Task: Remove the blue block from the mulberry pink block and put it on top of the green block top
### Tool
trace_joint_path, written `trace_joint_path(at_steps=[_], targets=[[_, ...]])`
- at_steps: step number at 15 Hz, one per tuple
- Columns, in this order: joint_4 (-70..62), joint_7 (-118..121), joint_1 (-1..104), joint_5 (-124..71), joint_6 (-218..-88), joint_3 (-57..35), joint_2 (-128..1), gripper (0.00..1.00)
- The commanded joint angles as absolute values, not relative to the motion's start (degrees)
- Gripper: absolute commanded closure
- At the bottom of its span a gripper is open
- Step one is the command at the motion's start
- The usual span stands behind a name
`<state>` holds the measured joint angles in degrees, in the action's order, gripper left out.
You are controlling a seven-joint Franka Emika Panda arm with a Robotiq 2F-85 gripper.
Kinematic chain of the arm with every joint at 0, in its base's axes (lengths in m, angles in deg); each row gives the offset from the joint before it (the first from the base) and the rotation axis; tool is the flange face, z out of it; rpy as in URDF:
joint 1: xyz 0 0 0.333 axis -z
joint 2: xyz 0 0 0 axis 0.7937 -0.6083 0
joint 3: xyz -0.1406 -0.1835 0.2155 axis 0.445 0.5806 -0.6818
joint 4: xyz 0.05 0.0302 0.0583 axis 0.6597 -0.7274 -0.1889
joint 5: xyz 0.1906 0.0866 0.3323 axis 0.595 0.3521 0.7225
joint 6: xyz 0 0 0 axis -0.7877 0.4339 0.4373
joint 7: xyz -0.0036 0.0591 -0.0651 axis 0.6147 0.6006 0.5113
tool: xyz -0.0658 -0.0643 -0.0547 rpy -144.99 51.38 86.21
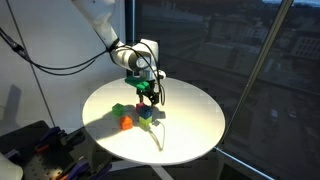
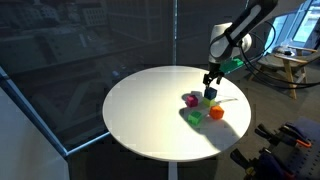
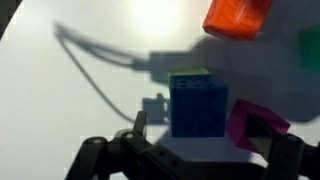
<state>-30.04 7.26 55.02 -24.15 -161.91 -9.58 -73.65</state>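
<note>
**Wrist view, bottom of frame.** The gripper (image 3: 207, 128) enters from the lower edge. Its jaws are spread wide and hold nothing. The fingers (image 3: 140, 125) reach up on either side, and bare white table (image 3: 60, 110) shows between the left-hand one and the cube.

**Centre frame, just past the tips.** The blue block (image 3: 197, 103) sits inside the jaw gap. Its side faces run roughly parallel to the fingers.

**Lower right.** The mulberry pink block (image 3: 243, 122) is touching or just beside the blue cube's lower right corner and is partly hidden by the right-hand finger. Blue does not rest on it.

**Farther, top of frame.** An orange block (image 3: 238, 15) lies here. The green block (image 3: 312, 45) is a sliver at the right edge, up and right of blue and apart from it.

**Exterior view.** The claw hangs over the cluster, with green at the cluster's left.

**Judgement.**
- The target lies dead ahead between the jaws, so lowering and then closing should catch it.
- Pink crowds the right-hand jaw and may get nudged.
- The carry then goes toward the frame's upper right.
</note>
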Motion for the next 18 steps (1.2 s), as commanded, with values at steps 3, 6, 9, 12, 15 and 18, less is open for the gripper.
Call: trace_joint_path(at_steps=[3, 6, 9, 12, 15, 18], targets=[[-27.0, 7.5, 55.6, -25.0, -161.0, -10.1, -75.8, 0.00], [-26.3, 7.6, 55.7, -25.0, -160.8, -10.1, -76.7, 0.00], [-25.8, 7.6, 55.8, -25.0, -160.8, -10.1, -77.5, 0.00], [-25.3, 7.6, 55.7, -25.0, -160.6, -10.1, -78.4, 0.00], [-24.7, 7.5, 55.7, -25.1, -160.4, -10.0, -79.3, 0.00], [-24.3, 7.4, 55.7, -25.1, -160.2, -10.0, -80.2, 0.00]])
